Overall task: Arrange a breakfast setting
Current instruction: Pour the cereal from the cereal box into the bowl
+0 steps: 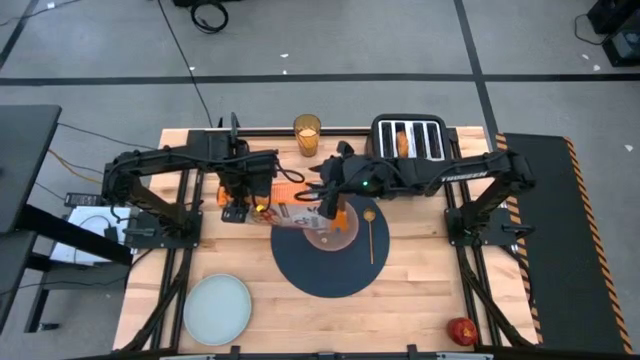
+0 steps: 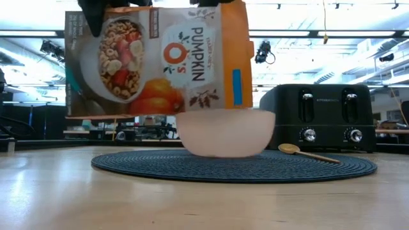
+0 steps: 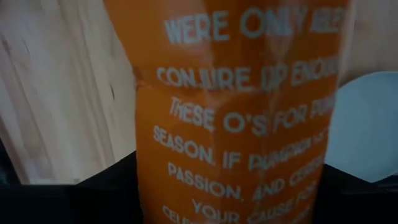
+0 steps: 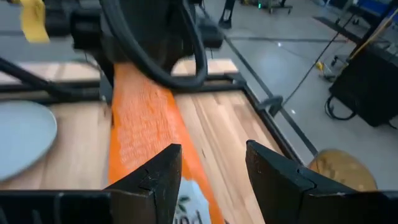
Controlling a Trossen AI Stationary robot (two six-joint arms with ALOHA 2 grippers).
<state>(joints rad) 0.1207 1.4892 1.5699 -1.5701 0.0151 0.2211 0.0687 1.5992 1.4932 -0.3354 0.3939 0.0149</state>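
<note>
The brown-and-orange cereal box (image 2: pixel 160 61) hangs on its side, level, above the pinkish clear bowl (image 2: pixel 223 133), which stands on the dark-blue mat (image 2: pixel 236 166). My left gripper (image 1: pixel 240 198) is shut on the box's left end. My right gripper (image 4: pixel 211 168) stands open over the box's right end (image 1: pixel 315 205), and the box runs below one finger. The gold spoon (image 1: pixel 370 235) lies on the mat beside the bowl. The amber glass (image 1: pixel 307 135) stands at the far edge. Toast (image 1: pixel 402 143) sticks out of a toaster slot. My left gripper pinches the box across its orange printed panel (image 3: pixel 186 174) between its two fingers (image 3: pixel 102 190), at the end toward the table's left. The fingers come from above, pointing down. The box is lifted clear and lies level over the bowl. I cannot tell whether my right gripper touches the box.
The black toaster (image 1: pixel 408 140) stands at the far right of the table. The pale blue-green plate (image 1: pixel 217 308) lies near the front left, and the red apple (image 1: pixel 461 331) near the front right corner. Bare wood shows between plate and apple.
</note>
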